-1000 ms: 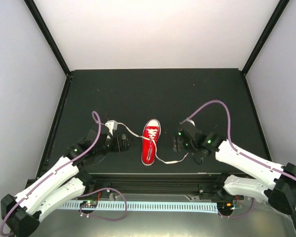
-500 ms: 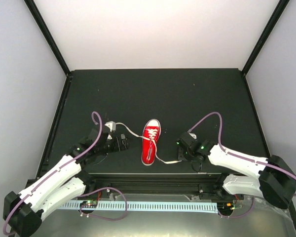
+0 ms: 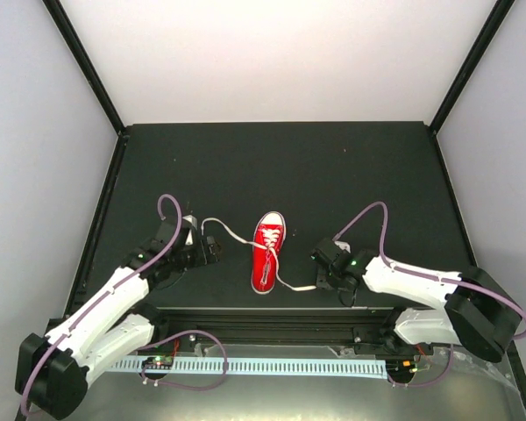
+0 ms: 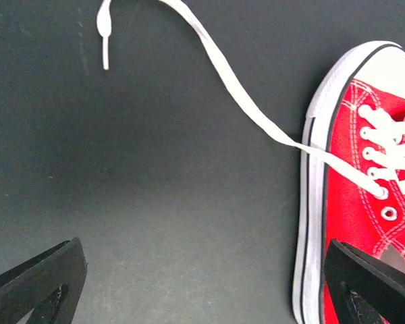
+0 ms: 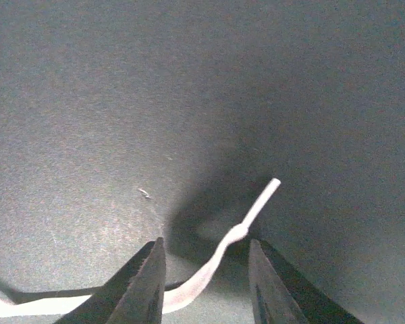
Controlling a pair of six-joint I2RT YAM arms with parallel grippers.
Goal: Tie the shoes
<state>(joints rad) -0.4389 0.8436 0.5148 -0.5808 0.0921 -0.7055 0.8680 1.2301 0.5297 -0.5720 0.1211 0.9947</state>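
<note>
Right wrist view: right gripper (image 5: 204, 246) spread, straddling the lace (image 5: 219, 260) tip right of the sneaker (image 4: 354, 202); left gripper (image 4: 202, 251) gapes wide at the sneaker's left.

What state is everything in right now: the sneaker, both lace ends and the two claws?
Sneaker: upright on its sole, laced but untied.
Left lace end: loose on the table, nothing gripping it.
Right lace end: loose, not pinched.
Left claw: open wide, empty.
Right claw: open, straddling the right lace end.
</note>
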